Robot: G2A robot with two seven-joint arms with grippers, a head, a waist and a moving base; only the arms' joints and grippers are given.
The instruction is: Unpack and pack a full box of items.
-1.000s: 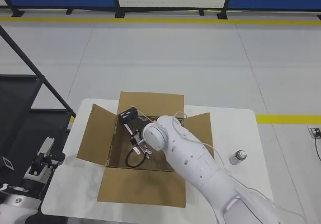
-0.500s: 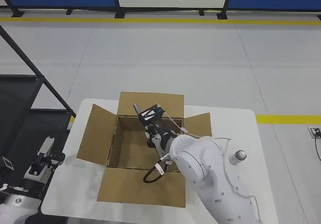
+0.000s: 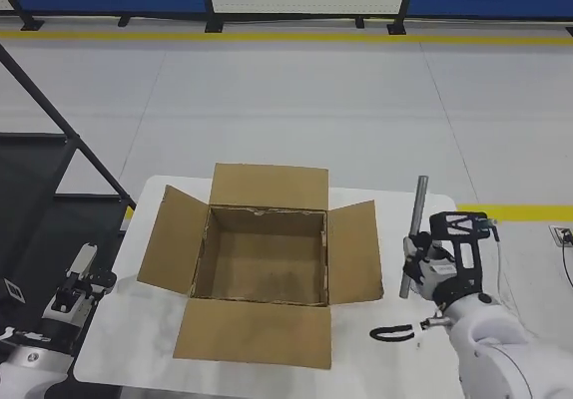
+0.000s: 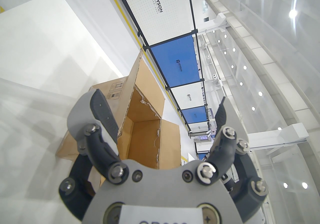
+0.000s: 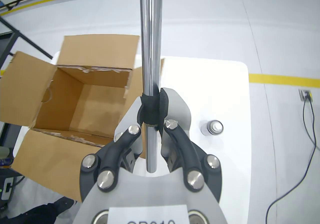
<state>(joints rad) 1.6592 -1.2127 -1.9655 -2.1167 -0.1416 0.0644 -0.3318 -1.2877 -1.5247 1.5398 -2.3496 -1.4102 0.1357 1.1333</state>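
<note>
The open cardboard box [image 3: 354,249] sits mid-table with all flaps spread, and its inside looks bare. My right gripper [image 3: 411,264] hangs over the table's right side, beside the box's right flap, shut on a shiny metal rod [image 3: 415,224]. In the right wrist view the rod [image 5: 150,22] runs up from between the black pads of the gripper [image 5: 152,102], with the box [image 5: 82,99] behind it. My left gripper [image 4: 160,107] is open and holds nothing. It is low at the table's left, facing the box [image 4: 147,135] from outside.
A small bottle with a silver cap [image 5: 212,128] stands upright on the white table [image 3: 386,195] near the right gripper. A black frame and shelf [image 3: 27,199] stand off the table's left side. A yellow floor line [image 3: 536,211] runs to the right.
The right arm has come up out of the box with the rod and swung right, over the table's right side. The left arm has stayed put.
</note>
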